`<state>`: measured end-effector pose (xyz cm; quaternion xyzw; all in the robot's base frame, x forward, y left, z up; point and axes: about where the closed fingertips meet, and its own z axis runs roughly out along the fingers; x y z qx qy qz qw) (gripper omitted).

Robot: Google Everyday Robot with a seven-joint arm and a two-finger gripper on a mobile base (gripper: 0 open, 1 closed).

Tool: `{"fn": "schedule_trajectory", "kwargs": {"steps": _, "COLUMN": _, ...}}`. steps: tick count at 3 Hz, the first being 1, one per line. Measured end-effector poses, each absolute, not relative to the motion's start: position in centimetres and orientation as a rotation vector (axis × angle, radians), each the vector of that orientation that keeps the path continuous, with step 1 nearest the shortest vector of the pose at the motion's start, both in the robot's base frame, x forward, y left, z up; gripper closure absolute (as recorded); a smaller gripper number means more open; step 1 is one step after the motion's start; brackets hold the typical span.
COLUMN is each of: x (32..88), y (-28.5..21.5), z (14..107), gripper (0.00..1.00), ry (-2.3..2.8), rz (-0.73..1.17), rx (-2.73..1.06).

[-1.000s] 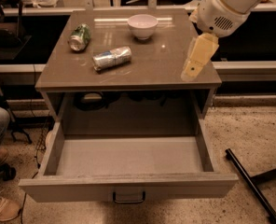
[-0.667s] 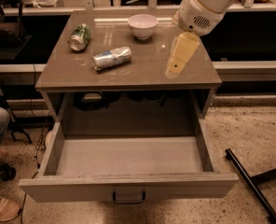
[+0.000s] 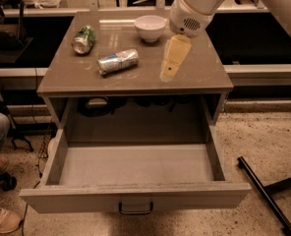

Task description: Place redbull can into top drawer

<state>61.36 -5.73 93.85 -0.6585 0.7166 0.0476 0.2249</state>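
Gripper (image 3: 168, 73) (open or closed unclear) over tabletop (image 3: 204, 77), right of redbull can (image 3: 118, 61); top drawer (image 3: 135, 196) open.

The white arm (image 3: 199, 4) reaches in from upper right, its yellow tool (image 3: 169, 72) angled downward and leftward.

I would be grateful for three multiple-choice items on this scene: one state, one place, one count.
1. The top drawer is: A pulled open; B shut; C removed.
2. Where is the redbull can? A in the drawer; B on the tabletop, left of the gripper; C on the floor.
3. How many cans lie on the tabletop? A one; B two; C three.
Answers: 1 A, its inside shows. 2 B, it lies on the tabletop, the gripper hovering to its right. 3 B, redbull can plus green can.
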Motion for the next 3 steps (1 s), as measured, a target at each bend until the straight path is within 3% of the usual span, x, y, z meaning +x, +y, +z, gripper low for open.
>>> {"fn": "schedule_trajectory", "kwargs": {"steps": 3, "x": 67.8, "y": -1.0, "z": 88.8, "gripper": 0.00, "ry": 1.772, "rz": 0.150, "rx": -1.954}}
